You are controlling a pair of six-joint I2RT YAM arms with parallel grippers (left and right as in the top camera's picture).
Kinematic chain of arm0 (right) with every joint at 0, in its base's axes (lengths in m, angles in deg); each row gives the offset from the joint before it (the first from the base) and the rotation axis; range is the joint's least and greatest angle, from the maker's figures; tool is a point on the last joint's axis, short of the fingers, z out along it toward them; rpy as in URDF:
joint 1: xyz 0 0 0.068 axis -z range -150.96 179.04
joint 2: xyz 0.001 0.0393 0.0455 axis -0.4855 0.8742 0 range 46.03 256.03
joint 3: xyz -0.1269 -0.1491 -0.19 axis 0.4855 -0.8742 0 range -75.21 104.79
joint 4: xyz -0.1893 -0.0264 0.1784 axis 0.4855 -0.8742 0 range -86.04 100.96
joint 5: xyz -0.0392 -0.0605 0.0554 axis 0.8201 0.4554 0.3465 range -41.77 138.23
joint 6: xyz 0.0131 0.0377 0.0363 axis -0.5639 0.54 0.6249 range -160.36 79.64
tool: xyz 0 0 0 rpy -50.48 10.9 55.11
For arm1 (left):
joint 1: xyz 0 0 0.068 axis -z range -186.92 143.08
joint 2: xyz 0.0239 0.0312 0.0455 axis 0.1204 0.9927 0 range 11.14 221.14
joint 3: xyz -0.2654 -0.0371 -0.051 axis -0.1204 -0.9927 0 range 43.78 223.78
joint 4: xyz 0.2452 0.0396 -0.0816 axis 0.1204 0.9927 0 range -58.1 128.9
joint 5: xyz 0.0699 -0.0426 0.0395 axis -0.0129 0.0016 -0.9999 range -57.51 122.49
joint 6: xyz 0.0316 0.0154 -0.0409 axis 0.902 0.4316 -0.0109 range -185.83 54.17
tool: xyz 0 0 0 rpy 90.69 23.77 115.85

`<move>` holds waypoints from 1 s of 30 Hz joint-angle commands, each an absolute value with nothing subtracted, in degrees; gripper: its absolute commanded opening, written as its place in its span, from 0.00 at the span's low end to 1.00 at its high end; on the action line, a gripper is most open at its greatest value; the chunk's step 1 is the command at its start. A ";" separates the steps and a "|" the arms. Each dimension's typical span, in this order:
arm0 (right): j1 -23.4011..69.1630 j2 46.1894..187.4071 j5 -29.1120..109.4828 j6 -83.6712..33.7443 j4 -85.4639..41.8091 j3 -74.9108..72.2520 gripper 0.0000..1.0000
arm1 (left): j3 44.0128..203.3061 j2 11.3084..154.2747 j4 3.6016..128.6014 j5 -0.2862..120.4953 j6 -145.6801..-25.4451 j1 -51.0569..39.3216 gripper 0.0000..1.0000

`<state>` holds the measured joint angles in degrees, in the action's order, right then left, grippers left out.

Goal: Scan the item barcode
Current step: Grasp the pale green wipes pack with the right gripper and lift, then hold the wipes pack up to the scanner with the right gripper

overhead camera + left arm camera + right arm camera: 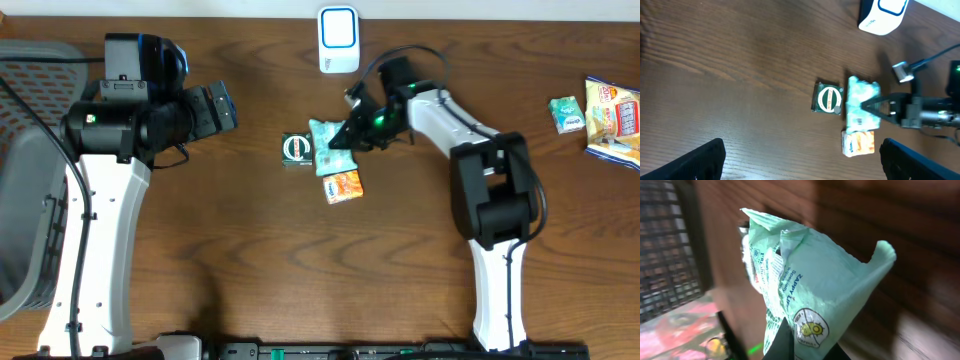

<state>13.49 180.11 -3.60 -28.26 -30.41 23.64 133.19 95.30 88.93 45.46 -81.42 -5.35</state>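
Note:
A mint-green pouch (323,140) lies in the middle of the table, and my right gripper (346,133) is shut on its right edge. In the right wrist view the pouch (815,280) fills the frame, pinched at the bottom by the right gripper (807,347). From the left wrist camera, the pouch (861,100) shows the right gripper (879,106) clamped on it. The white barcode scanner (339,40) stands at the back centre. My left gripper (216,108) hangs open well to the left of the items, its fingers (700,160) wide apart over bare wood.
A dark green packet with a round label (297,149) touches the pouch's left side, and an orange packet (342,186) lies just in front. A small green packet (567,114) and a snack bag (615,120) sit far right. A grey basket (30,170) stands at the left edge.

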 commanded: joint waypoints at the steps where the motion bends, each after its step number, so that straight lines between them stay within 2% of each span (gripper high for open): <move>1: 18.91 172.65 -14.23 -33.09 -30.41 25.19 0.01 | 133.41 95.39 89.08 45.26 -81.07 -5.57 0.98; 6: 23.46 163.56 -17.03 -39.94 -30.71 25.19 0.01 | 133.41 95.39 89.08 45.26 -81.07 -5.55 0.97; 12: 22.50 156.02 -17.51 -49.84 -30.41 25.19 0.01 | 133.41 95.39 89.08 45.26 -81.07 -5.55 0.98; 22: 19.81 155.47 -10.21 -48.96 -28.85 25.19 0.01 | 133.41 95.39 89.08 45.26 -81.05 -5.55 0.98; 27: 18.54 155.47 1.84 -41.64 -28.40 25.19 0.01 | 133.41 95.39 89.08 45.26 -81.05 -5.55 0.98; 30: 16.27 155.54 16.48 -37.07 -28.50 25.19 0.01 | 133.41 95.39 89.08 45.26 -81.07 -5.57 0.98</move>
<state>18.35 155.67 2.21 -42.62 -28.59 24.49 133.19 95.30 88.93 45.46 -81.42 -5.35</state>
